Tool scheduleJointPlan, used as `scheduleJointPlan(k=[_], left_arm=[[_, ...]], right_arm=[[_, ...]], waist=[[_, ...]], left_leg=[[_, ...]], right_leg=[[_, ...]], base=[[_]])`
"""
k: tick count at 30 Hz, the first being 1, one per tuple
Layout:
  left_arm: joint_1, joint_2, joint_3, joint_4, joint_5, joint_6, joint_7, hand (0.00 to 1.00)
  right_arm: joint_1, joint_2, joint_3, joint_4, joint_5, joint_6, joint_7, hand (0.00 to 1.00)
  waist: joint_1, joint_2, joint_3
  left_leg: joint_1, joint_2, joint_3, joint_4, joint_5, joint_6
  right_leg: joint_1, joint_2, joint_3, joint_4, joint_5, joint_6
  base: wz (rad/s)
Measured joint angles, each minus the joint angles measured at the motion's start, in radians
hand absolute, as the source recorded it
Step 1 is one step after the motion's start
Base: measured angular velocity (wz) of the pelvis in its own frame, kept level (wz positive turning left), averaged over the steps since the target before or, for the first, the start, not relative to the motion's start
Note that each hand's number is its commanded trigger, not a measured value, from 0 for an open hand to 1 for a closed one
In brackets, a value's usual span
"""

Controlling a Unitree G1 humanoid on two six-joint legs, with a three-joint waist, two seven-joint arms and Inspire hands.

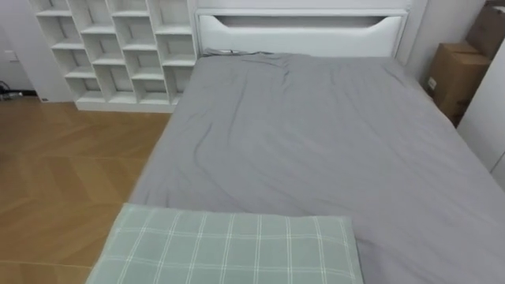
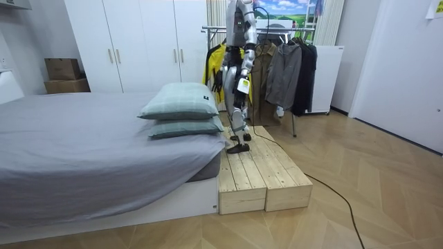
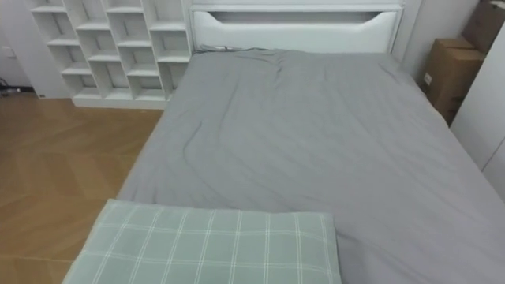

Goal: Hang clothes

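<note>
Now | left robot hand (image 2: pixel 242 86) hangs at hip, arm down (grip: cannot tell) | facing bed (image 2: pixel 83 138)

Edges clipping.
Checked pillow (image 1: pixel 229 248) running off bottom edge; cardboard box (image 1: pixel 491 28) getting cut at top right; clothes rack (image 2: pixel 212 29) sitting partly behind robot.

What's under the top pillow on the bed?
Under the top pillow, a second pillow resting on the grey sheet. Anything between or beneath them is covered.
</note>
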Motion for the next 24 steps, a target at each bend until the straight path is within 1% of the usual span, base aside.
scheduleJointPlan(k=[1,2,3,4,5,7,9,10,11,13,16,19,22,24], left_arm=[[0.0,-0.002,0.0,0.013,-0.001,0.012,-0.007,0.0],[0.0,-0.005,0.0,0.017,-0.001,0.017,-0.01,0.0],[0.001,-0.011,0.0,0.026,0.001,0.021,-0.019,0.0],[0.0,-0.02,-0.001,0.029,0.002,0.032,-0.026,0.0],[0.0,-0.024,-0.002,0.029,0.003,0.038,-0.031,0.0],[-0.004,-0.033,0.0,0.027,0.037,0.054,-0.04,0.0],[-0.013,-0.029,0.0,0.026,0.061,0.062,-0.046,0.0],[-0.023,-0.028,-0.001,0.026,0.076,0.067,-0.047,0.0],[-0.028,-0.027,-0.002,0.026,0.084,0.07,-0.047,0.0],[-0.037,-0.022,-0.013,0.025,0.117,0.079,-0.048,0.0],[-0.049,-0.01,-0.045,0.024,0.128,0.079,-0.047,0.0],[-0.05,-0.006,-0.061,0.024,0.132,0.081,-0.045,0.0],[-0.049,-0.005,-0.061,0.025,0.138,0.084,-0.044,0.0],[-0.049,-0.005,-0.062,0.025,0.138,0.084,-0.044,0.0]], right_arm=[[-0.001,0.001,0.0,0.0,0.0,0.007,0.007,0.0],[-0.002,0.001,0.0,0.0,0.0,0.009,0.009,0.0],[0.0,0.0,0.0,0.0,-0.001,0.011,0.014,0.0],[0.002,0.0,0.0,0.0,0.0,0.013,0.018,0.0],[0.004,0.0,0.0,0.0,0.002,0.015,0.019,0.0],[0.003,0.002,-0.008,-0.003,0.005,0.017,0.029,0.0],[0.0,0.003,-0.01,-0.003,0.016,0.018,0.038,0.0],[-0.001,0.003,-0.016,-0.001,0.029,0.018,0.042,0.0],[0.0,0.004,-0.018,-0.001,0.036,0.018,0.042,0.0],[0.0,0.004,-0.017,0.001,0.04,0.018,0.044,0.0],[-0.001,0.006,-0.016,-0.001,0.049,0.018,0.045,0.0],[0.001,0.006,-0.016,0.0,0.071,0.018,0.052,0.0],[0.0,0.007,-0.016,0.001,0.079,0.018,0.055,0.0],[0.001,0.007,-0.016,0.001,0.084,0.018,0.055,0.0]], waist=[[0.003,-0.001,0.0006],[0.004,-0.002,0.0016],[0.005,-0.002,0.0028],[0.004,-0.002,0.0039],[0.004,-0.002,0.0038],[0.003,-0.006,0.0053],[0.0,-0.008,0.0077],[-0.008,-0.009,0.0079],[-0.013,-0.009,0.0078],[-0.022,-0.008,0.0081],[-0.025,-0.009,0.008],[-0.034,-0.009,0.0081],[-0.047,-0.008,0.0086],[-0.049,-0.007,0.0086]], left_leg=[[-0.003,-0.001,-0.004,0.001,0.0,0.001],[-0.003,-0.003,-0.009,0.002,0.001,0.001],[-0.003,-0.006,-0.017,0.007,0.001,0.001],[-0.007,-0.007,-0.021,0.019,0.001,0.002],[-0.008,-0.007,-0.022,0.022,0.0,0.003],[-0.014,-0.008,-0.022,0.021,0.0,0.003],[-0.018,-0.009,-0.025,0.021,0.0,0.003],[-0.02,-0.013,-0.037,0.02,0.0,0.003],[-0.021,-0.013,-0.039,0.02,0.0,0.004],[-0.018,-0.014,-0.037,0.018,0.001,0.006],[-0.02,-0.013,-0.033,0.014,0.003,0.006],[-0.017,-0.013,-0.032,0.014,0.003,0.007],[-0.016,-0.013,-0.031,0.013,0.003,0.007],[-0.015,-0.013,-0.028,0.013,0.003,0.007]], right_leg=[[0.004,0.0,-0.002,0.0,0.0,0.0],[0.005,0.0,-0.002,0.0,0.0,0.0],[0.01,0.0,-0.003,-0.002,0.0,0.0],[0.011,-0.001,-0.003,-0.002,0.0,0.0],[0.011,-0.001,-0.004,-0.001,0.0,0.0],[0.011,-0.002,-0.005,-0.001,0.0,0.0],[0.009,-0.001,-0.004,-0.002,0.0,0.0],[0.008,-0.002,-0.005,-0.001,0.0,0.0],[0.008,-0.002,-0.004,-0.001,0.0,0.0],[0.003,-0.002,0.01,-0.002,0.0,0.0],[-0.006,-0.003,0.018,-0.001,0.0,0.0],[-0.005,-0.003,0.021,-0.001,0.0,0.0],[-0.004,-0.003,0.021,-0.001,0.0,0.0],[-0.004,-0.003,0.021,-0.001,0.0,0.0]], base=[[0.14],[0.14],[0.16],[0.15],[0.09],[0.0],[0.05],[0.13],[0.12],[-0.07],[-0.08],[0.0],[0.0],[-0.04]])
